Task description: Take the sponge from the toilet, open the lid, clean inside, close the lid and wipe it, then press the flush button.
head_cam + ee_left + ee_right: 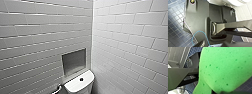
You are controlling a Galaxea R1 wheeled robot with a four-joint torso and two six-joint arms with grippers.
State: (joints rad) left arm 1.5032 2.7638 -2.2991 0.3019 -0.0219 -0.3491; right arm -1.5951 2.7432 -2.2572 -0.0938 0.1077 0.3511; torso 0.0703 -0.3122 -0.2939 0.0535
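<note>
The bright green sponge (pixel 224 68) looms very close in the right wrist view, and my right gripper is shut on it. In the head view the toilet (pixel 79 83) shows its white boxy tank in the corner, with the dark round flush button (pixel 81 79) on top. A white curved part of the toilet (pixel 238 2) also shows in the left wrist view. My left gripper is open and holds nothing. The lid is out of view.
White tiled walls meet in a corner behind the tank. A recessed niche (pixel 74 60) sits in the left wall just above it. A chrome fitting (pixel 58 88) sticks out left of the tank. The floor (pixel 175 18) has small dark blue tiles.
</note>
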